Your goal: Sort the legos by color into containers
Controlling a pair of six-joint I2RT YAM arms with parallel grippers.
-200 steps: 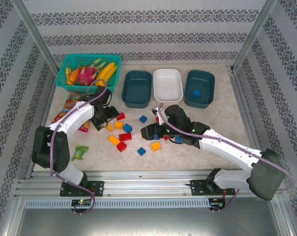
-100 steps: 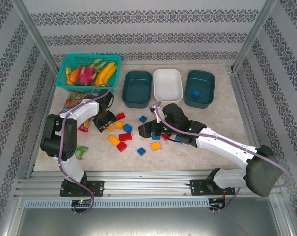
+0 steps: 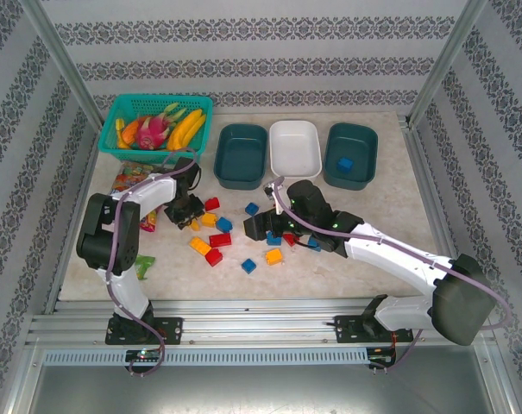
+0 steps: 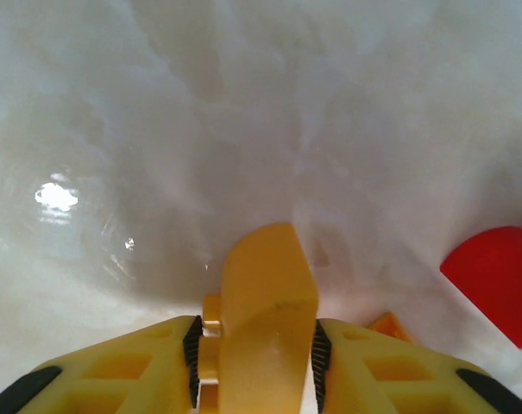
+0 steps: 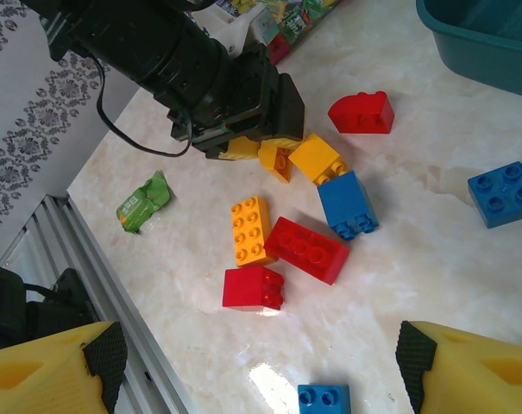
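Observation:
My left gripper (image 4: 256, 345) is shut on a yellow-orange lego (image 4: 267, 310), low over the table; from above it (image 3: 189, 212) sits at the left end of the lego cluster. A red lego (image 4: 498, 276) lies just right of it. My right gripper (image 5: 261, 362) hangs open with nothing between its fingers, above a red lego (image 5: 254, 288), a yellow lego (image 5: 250, 230), a longer red lego (image 5: 305, 249) and a blue lego (image 5: 347, 204). At the back stand a dark teal container (image 3: 242, 159), a white container (image 3: 294, 151) and a second dark teal container (image 3: 361, 145) holding one blue lego (image 3: 344, 164).
A teal mesh basket (image 3: 114, 129) of toy fruit stands back left, a colourful snack bag (image 3: 127, 185) in front of it. A green wrapper (image 3: 141, 267) lies near the front left. More legos (image 3: 252, 209) are scattered mid-table. The metal rail (image 5: 79, 285) runs along the near edge.
The left gripper has closed on the yellow-orange lego, and the left arm's elbow has swung toward the right. The right gripper drifted slightly left and stayed open.

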